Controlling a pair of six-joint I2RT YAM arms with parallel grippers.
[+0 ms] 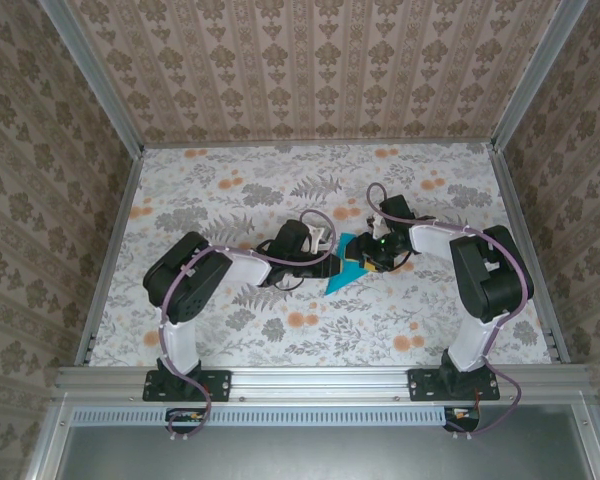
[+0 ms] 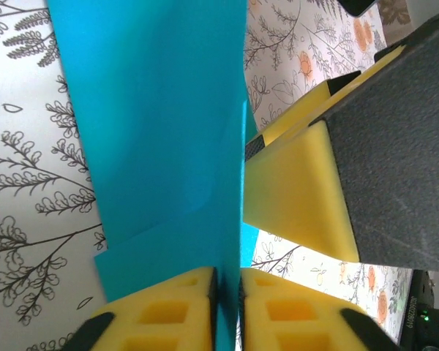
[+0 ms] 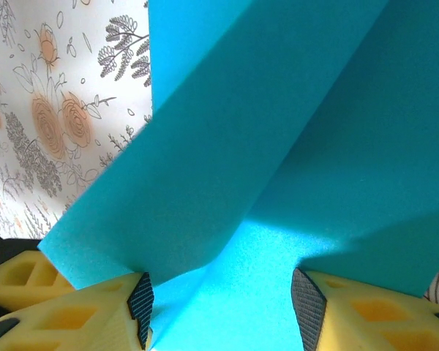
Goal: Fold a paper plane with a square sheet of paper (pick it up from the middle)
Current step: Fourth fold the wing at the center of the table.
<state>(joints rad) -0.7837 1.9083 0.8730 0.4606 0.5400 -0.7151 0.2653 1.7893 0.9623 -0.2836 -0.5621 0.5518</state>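
Teal square sheet of paper point(image 1: 342, 270), one, creased. My two arms point(image 1: 235, 268) bend inward to it. The right gripper point(image 3: 221, 311) is splayed astride it, and the left gripper point(image 2: 227, 292) is on its edge, pinch unclear.

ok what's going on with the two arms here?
Both arms meet mid-table over a teal paper, working on folding it into a plane. The paper is creased into overlapping layers with a pointed end and doesn't look finished. The left gripper is slightly open with a folded edge between its pads. The right gripper stands open with the paper running between its fingers.
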